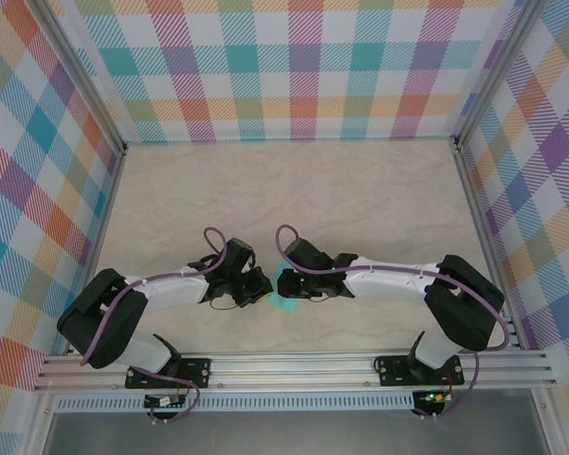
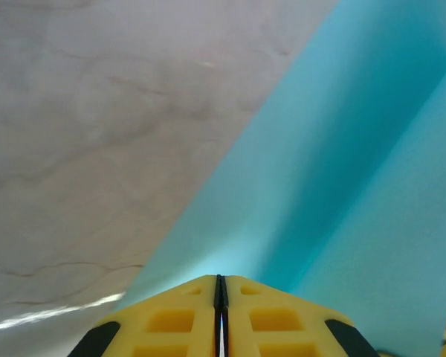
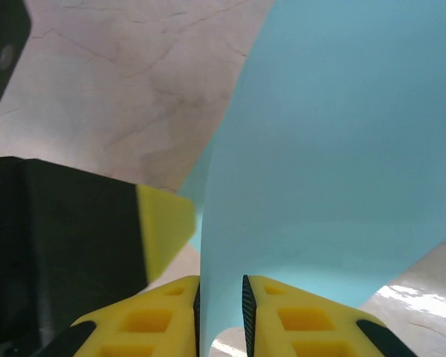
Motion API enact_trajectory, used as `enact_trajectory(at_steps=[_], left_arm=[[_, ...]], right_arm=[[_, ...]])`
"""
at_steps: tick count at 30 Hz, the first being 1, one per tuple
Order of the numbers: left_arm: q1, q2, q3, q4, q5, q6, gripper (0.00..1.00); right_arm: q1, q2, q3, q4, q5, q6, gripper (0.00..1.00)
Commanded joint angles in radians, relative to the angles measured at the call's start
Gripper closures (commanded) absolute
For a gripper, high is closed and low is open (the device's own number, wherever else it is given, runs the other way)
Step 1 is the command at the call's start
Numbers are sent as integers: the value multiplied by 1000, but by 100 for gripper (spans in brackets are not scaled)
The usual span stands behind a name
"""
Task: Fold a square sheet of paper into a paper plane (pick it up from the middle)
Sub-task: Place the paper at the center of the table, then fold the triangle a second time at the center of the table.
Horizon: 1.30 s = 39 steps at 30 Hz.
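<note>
Left gripper (image 2: 220, 282): clenched, yellow pads flush, only a hairline seam between them. The square sheet of paper (image 2: 342, 186) rises out of that seam toward 1 o'clock, clear of the worktop (image 2: 82, 134), and looks nipped at the tips. A crease runs up its length. Its left edge is straight, from 7 to 1 o'clock, with bare worktop from 9 to 11 o'clock of it.

Right gripper (image 3: 221, 290): jaws a narrow slot apart. The sheet stands in the slot and fans up toward 12–2 o'clock; cannot tell whether the pads press it. The left gripper's fingertip (image 3: 163, 223) sits at 10 o'clock, just beside the sheet's edge.

Overhead: grippers tip to tip, with a sliver of sheet at 6 o'clock of them. Open worktop runs toward 12 o'clock up to the plaid wall (image 1: 284, 66). The metal rail (image 1: 294, 365) lies near at 6 o'clock.
</note>
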<state>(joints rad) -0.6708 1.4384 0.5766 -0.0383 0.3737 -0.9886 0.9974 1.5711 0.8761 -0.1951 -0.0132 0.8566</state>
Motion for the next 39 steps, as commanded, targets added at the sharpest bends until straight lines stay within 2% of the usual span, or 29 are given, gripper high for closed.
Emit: enact_trajectory(at_steps=[1, 13, 15, 20, 26, 39], left_arm=[[-27, -12, 57, -22, -4, 40, 88], [-40, 23, 81, -17, -5, 26, 88], [-41, 25, 83, -10, -4, 19, 88], [-40, 25, 85, -13, -12, 12, 88], [-40, 7, 83, -59, -49, 18, 88], [-41, 2, 76, -81, -71, 24, 88]], right_arm=[[0, -23, -2, 34, -43, -36, 76], [7, -59, -30, 38, -30, -33, 72], [11, -66, -37, 42, -25, -34, 74], [14, -71, -46, 44, -19, -37, 87], [5, -85, -40, 5, 0, -69, 90], [-127, -53, -86, 85, -239, -205, 90]])
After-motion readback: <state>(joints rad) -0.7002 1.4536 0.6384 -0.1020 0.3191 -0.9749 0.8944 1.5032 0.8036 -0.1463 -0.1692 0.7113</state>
